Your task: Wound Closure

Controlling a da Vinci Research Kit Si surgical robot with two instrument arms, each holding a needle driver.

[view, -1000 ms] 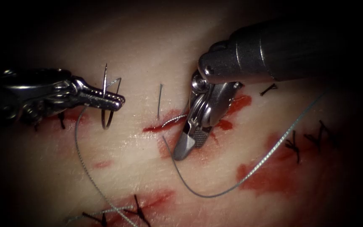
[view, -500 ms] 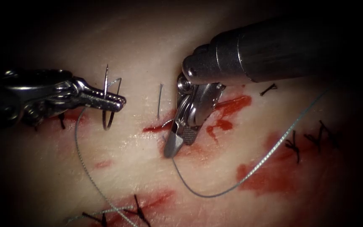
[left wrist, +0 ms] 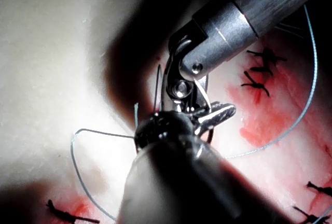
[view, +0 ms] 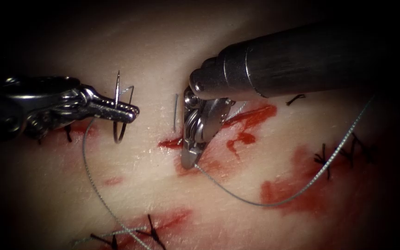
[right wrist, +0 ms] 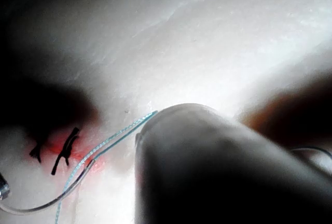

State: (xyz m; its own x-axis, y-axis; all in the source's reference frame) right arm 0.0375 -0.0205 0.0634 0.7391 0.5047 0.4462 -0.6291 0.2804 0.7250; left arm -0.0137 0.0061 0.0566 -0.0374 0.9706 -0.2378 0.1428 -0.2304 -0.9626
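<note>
Landmark: cut [view: 170, 142] in tissue [view: 140, 51]. 2 tools, 1 needle, 1 thread.
L tool [view: 128, 111], left of cut: jaws pressed on needle [view: 116, 107] at mid-curve; needle clear of tissue.
R tool [view: 190, 158], tip at cut: jaws closed, pinching thread [view: 274, 202], which trails right of cut.
4 dark stitch groups [view: 322, 159] near cut.

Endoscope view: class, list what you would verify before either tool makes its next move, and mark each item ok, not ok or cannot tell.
1. Left tool grips the needle: jaws shut around mid-curve. Ok.
2. Needle is out of the tissue: held above it, left of the cut. Ok.
3. Right tool grips the thread: jaws shut on it at the cut. Ok.
4. Thread is free where it crosses the dark stitches on the right. Cannot tell.
5. Which way the needle tip points. Cannot tell.
</note>
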